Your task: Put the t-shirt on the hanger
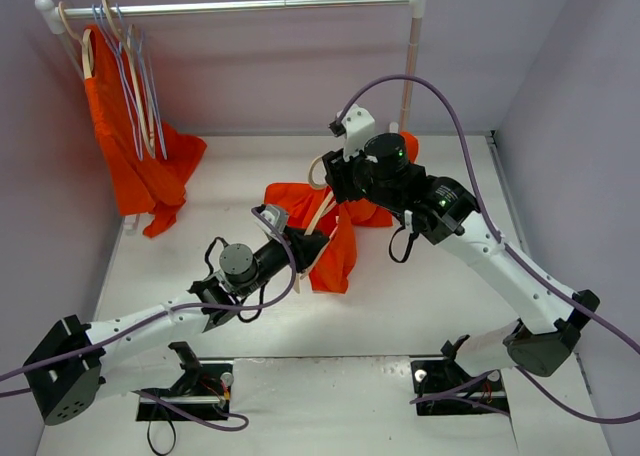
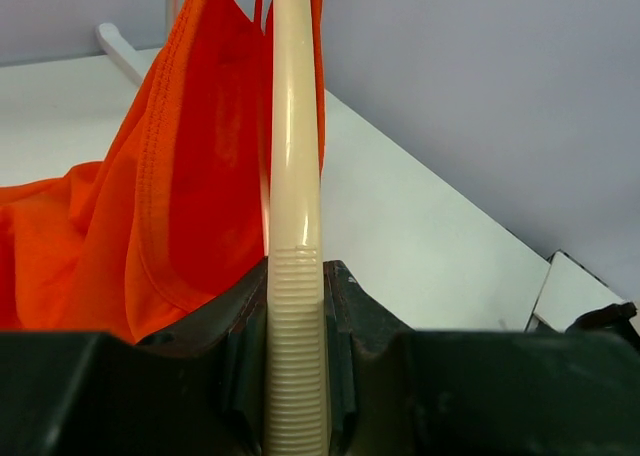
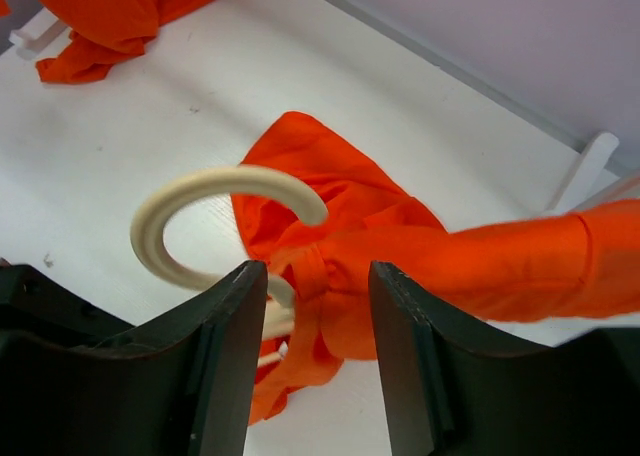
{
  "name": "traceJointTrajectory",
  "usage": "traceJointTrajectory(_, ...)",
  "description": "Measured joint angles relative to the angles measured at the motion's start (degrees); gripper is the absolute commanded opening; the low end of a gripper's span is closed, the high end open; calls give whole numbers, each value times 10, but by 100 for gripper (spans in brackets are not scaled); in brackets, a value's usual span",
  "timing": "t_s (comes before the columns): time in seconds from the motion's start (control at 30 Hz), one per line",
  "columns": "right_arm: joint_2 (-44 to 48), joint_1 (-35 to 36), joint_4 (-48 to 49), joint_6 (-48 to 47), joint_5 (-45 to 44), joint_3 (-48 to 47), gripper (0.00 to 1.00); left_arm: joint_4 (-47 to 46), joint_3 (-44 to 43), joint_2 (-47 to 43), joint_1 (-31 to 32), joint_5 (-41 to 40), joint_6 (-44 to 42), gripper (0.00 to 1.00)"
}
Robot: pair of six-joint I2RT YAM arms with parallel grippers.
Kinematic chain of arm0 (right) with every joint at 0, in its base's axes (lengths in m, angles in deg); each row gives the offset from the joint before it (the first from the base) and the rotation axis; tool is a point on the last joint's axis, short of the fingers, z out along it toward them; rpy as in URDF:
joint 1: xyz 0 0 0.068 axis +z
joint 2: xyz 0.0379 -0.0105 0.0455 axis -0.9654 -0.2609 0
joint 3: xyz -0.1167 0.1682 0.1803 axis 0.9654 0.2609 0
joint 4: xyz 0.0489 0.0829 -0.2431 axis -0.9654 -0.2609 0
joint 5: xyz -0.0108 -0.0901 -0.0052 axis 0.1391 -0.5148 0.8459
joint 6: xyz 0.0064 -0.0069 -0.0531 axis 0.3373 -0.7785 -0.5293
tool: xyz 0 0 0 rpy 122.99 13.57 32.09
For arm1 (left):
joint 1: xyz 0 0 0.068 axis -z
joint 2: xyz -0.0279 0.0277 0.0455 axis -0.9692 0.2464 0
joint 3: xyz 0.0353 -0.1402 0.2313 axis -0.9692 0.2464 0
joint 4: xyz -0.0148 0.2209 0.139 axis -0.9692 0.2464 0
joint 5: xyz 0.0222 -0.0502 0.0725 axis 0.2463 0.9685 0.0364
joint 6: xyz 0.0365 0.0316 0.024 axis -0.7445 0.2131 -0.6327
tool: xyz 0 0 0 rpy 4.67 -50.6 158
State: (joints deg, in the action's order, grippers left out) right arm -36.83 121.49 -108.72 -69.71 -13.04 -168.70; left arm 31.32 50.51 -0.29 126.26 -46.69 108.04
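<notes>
The cream hanger (image 1: 320, 216) stands tilted at mid-table, with the orange-red t-shirt (image 1: 335, 251) draped over it and bunched on the table. My left gripper (image 1: 300, 246) is shut on the ribbed end of one hanger arm (image 2: 295, 156), and the t-shirt (image 2: 180, 196) hangs to that arm's left. My right gripper (image 3: 318, 286) is open just above the hanger's neck. The curved hook (image 3: 200, 186) rises past its left finger, and the bunched t-shirt collar (image 3: 340, 266) lies between the jaws, unpinched. A stretch of t-shirt fabric (image 3: 520, 261) runs off to the right.
A clothes rack (image 1: 240, 7) spans the back, its right post (image 1: 410, 66) just behind my right gripper. A second orange-red garment (image 1: 130, 146) and lilac wire hangers (image 1: 135, 76) hang at the rack's left end. The rack's right foot (image 3: 590, 166) is near the back wall.
</notes>
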Motion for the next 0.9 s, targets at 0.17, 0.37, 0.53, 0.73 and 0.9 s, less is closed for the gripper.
traceJointTrajectory(0.17,10,0,-13,-5,-29,3,57,-14,13,0,-24,0,4,0)
traceJointTrajectory(0.37,27,-10,-30,-26,-58,3,63,-26,22,-1,-51,10,15,0)
traceJointTrajectory(0.53,41,-49,-24,-74,-51,21,71,-20,36,-19,-76,34,22,0)
traceJointTrajectory(0.73,69,-121,7,-197,52,90,74,-9,42,-45,-104,63,32,0)
traceJointTrajectory(0.9,66,-163,8,-311,169,80,74,5,42,-54,-108,92,32,0)
